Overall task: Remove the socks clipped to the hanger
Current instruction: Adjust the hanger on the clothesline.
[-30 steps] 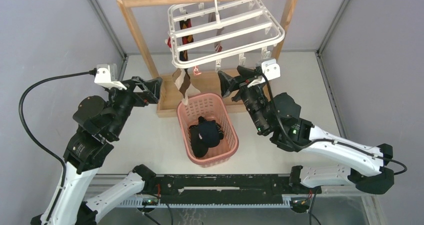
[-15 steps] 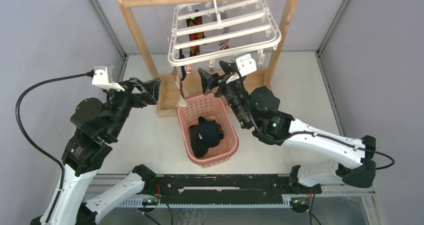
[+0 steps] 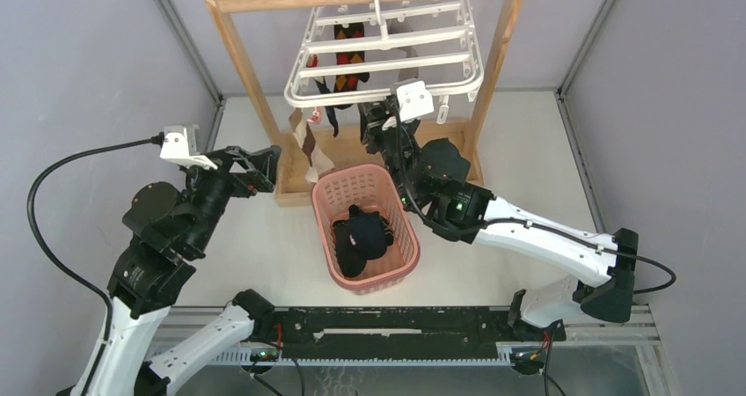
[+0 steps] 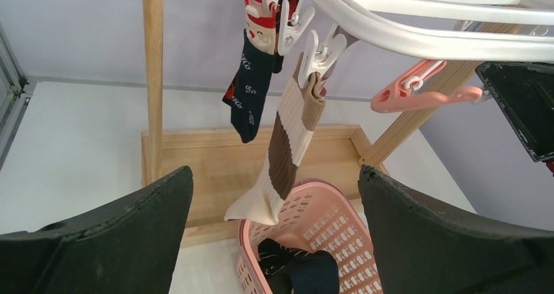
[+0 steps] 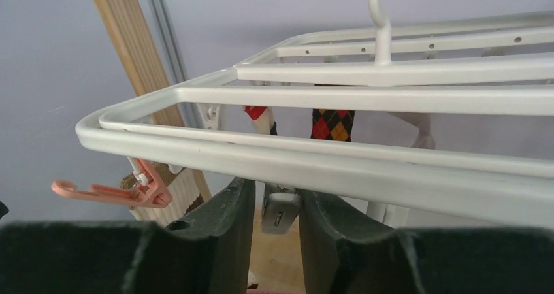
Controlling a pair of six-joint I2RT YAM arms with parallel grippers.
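The white hanger hangs by its hook from the wooden rack. A brown-and-cream sock dangles from a white clip at its left front corner, beside a dark sock. A red-yellow argyle sock hangs further back. My right gripper sits right under the hanger's front rail, its jaws narrowed round a small white clip; a slim gap shows on the clip's left side. My left gripper stands wide open and holds nothing, left of the brown-and-cream sock.
A pink basket holding dark socks stands below the hanger, in front of the rack's wooden base. The rack's posts flank the hanger. A pink clip sticks out sideways at the front rail.
My right arm has swung left and up under the hanger, and its jaws have narrowed round the clip. The hanger has shifted left and levelled. The left arm has barely moved.
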